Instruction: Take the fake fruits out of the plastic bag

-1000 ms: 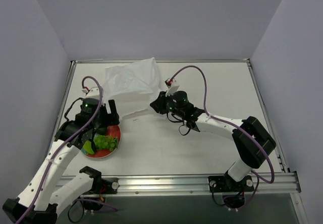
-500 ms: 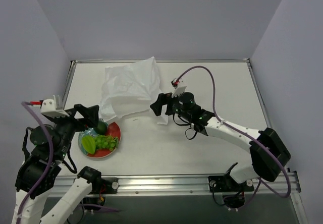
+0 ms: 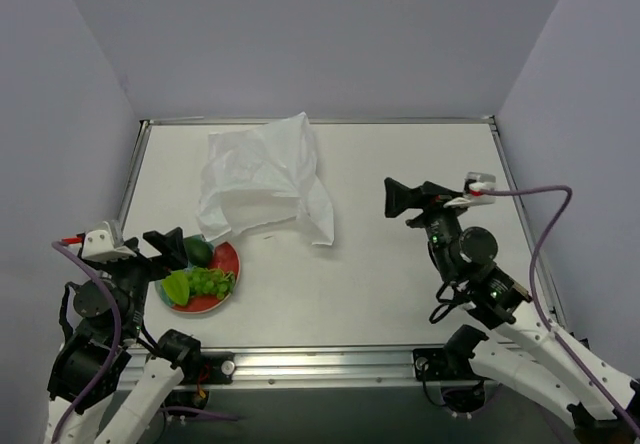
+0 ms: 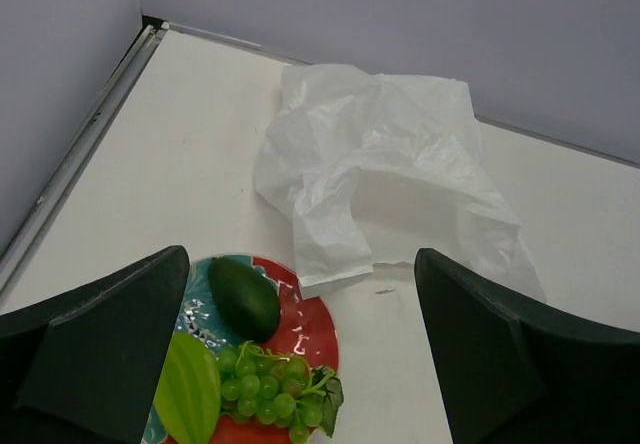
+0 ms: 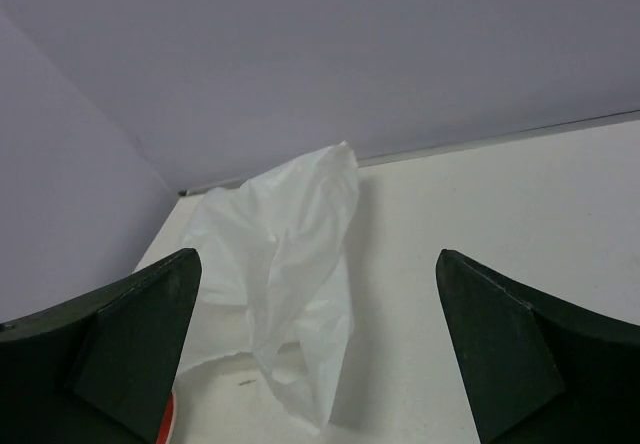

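Both arms have drawn back since a second ago. By now the right arm [image 3: 520, 324] has swung off to the right, away from the plastic bag [image 3: 262, 169], whose near right corner it was working at. Meanwhile the left arm [image 3: 100, 314] has lifted the left fingers [image 4: 100, 354] off the plate [image 3: 229, 260] and retreated to the near left corner. Over the same second the right fingers [image 5: 120, 334] have gone from nearly closed to wide.

State of the left fingers: spread wide, nothing between them. They hang above the near left of the tabletop [image 3: 400, 274], pointed at the plate and the bag beyond it.

State of the right fingers: spread wide, holding nothing. They are raised over the right side of the tabletop, well apart from the bag and aimed leftward at it.

Bag: white, thin, crumpled, lying loose on the far left-centre of the tabletop. One flap trails toward the near right. Another comes down close to the far rim of the plate; touching or not, cannot tell.

Fruits: all three sit on the plate, outside the bag.
- At the far side of the plate lies the dark green round fruit [image 4: 243, 297].
- At the near left is the yellow-green ridged fruit [image 4: 190, 389], its left side cut off by the left finger in the wrist view.
- At the near right is the grape bunch [image 4: 270, 384], just beside both others.

Plate: red right side, teal patterned left side, near left of the tabletop, between the left fingers and the bag.
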{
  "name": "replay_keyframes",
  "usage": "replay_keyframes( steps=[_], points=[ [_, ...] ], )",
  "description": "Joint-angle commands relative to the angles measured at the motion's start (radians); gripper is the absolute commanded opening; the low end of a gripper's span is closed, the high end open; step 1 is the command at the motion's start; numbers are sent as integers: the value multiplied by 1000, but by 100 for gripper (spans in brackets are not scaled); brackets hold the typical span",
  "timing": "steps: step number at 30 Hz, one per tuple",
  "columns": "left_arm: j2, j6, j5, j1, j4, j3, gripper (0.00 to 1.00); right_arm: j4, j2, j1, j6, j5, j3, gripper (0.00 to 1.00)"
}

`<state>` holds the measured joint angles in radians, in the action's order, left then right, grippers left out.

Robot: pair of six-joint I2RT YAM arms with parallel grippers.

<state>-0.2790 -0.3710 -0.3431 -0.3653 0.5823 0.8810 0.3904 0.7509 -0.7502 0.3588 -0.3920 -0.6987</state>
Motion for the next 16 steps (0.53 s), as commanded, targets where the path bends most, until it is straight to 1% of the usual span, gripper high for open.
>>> replay_keyframes(
  steps=[1,3,6,11,16],
  points=[
    [43,27,-4,23,-50,-19,94,7,-105,-1,-9,-238,79,100],
    [44,30,38,58,-68,-31,94,22,-136,-1,12,-284,119,100],
    [20,32,73,85,-75,-28,94,57,-95,-1,45,-275,134,100],
    [-6,29,78,91,-61,-28,94,36,4,-5,69,-234,70,100],
    [-32,14,49,106,-62,-31,94,-31,-44,-5,11,-237,-1,100]
  ],
)
